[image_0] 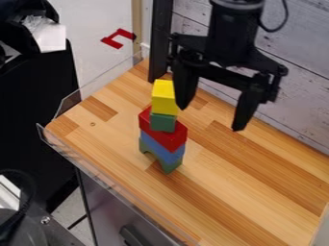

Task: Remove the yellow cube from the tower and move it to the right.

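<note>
My gripper (210,117) hangs over the back part of the table, its two fingers wide apart with nothing between them. The yellow cube (164,97) is the top piece of the tower, and the left finger overlaps its right edge in the view; whether they touch I cannot tell. Below the cube come a small green block (162,122), a red block (168,138), a blue block (162,148) and a green arch-like block (171,166) on the wooden table (257,192). The tower stands upright, left of the gripper's middle.
A whitish plank wall (302,96) runs along the table's back right side, with a dark upright post (160,43) near the back corner. Clear low edging (96,168) borders the left side. Bare wood lies right of the tower.
</note>
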Tool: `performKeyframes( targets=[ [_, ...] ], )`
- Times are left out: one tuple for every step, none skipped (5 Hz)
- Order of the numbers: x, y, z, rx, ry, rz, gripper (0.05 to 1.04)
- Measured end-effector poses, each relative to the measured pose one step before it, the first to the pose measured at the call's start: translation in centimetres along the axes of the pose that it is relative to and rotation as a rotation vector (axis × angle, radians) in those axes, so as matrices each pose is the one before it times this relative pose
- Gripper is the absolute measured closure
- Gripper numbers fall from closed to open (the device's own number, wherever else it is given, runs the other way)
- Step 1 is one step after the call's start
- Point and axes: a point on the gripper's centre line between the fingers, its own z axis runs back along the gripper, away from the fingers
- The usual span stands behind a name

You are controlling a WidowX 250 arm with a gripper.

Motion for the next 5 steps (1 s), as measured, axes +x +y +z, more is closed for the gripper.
performKeyframes(
  targets=[
    [0.166, 1.271, 0.895, 0.0061, -0.0284, 0.1058, 0.083],
    [0.238, 1.142, 0.034, 0.0079, 0.0168, 0.0924, 0.083],
    [0.39, 0.716, -0.289, -0.003, 0.0161, 0.0597, 0.083],
    [-0.063, 0.85, -0.656, -0.0003, 0.0058, 0.0571, 0.083],
    [0.208, 0.526, -0.519, -0.0236, 0.0046, 0.0197, 0.083]
  ],
)
